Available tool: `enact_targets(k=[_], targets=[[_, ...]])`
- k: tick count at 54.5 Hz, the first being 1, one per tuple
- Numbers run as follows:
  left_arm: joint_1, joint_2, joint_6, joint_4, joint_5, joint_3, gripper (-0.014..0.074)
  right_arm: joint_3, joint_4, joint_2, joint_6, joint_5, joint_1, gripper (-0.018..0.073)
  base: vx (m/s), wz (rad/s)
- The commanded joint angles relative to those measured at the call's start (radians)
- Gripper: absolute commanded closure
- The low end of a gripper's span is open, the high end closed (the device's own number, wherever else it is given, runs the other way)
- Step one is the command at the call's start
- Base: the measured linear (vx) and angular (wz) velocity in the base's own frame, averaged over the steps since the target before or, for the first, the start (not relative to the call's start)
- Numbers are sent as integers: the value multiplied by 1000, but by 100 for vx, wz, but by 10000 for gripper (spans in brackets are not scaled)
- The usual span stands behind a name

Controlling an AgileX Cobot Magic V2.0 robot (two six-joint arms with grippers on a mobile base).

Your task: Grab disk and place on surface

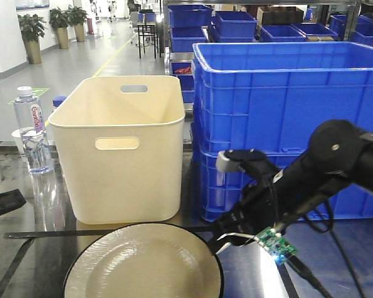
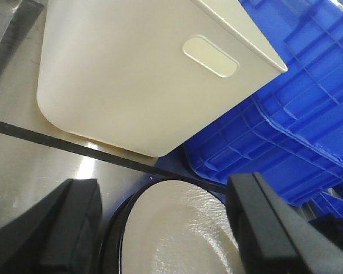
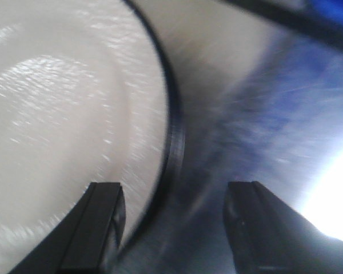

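Observation:
The disk [image 1: 143, 264] is a cream plate with a black rim, lying flat on the dark glossy surface [image 1: 40, 214] at the front of the table. A black tape line [image 1: 50, 234] runs just behind it. My right gripper [image 1: 224, 231] is raised near the disk's right rim. In the right wrist view the right gripper [image 3: 171, 228] is open and straddles the rim, one finger over the disk [image 3: 57, 114], the other over the surface [image 3: 246, 114]. My left gripper [image 2: 166, 240] is open off to the left of the disk [image 2: 183, 228], holding nothing.
A cream bin [image 1: 124, 149] stands just behind the disk, with stacked blue crates [image 1: 286, 105] to its right. A water bottle [image 1: 32, 130] stands at the far left. A small green circuit board [image 1: 276, 245] hangs from the right arm.

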Motion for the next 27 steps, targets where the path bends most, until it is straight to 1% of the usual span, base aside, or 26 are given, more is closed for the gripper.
enact_targets(k=[1,6,11,16,22,27], targets=[[0,-14,52,-19,-16,-32,43,-28,-48,-91,-14,-38,-7,105,0,0],[0,-14,153,31,-17,-32,77,-28,-59,-137,-14,-49,-7,106,0,0],[0,-15,203,71,-3,-32,149,-28,-55,-172,-14,-49,-7,109,0,0],[0,-41,210,118,15,-32,254,-28,-48,-199,-15,-49,-6,111,0,0],[0,-83,210,179,4,-32,406,-28,-43,-215,-15,-49,-6,111,0,0],[0,-123,210,183,-20,-32,521,-28,-41,-215,-15,-49,-6,111,0,0]])
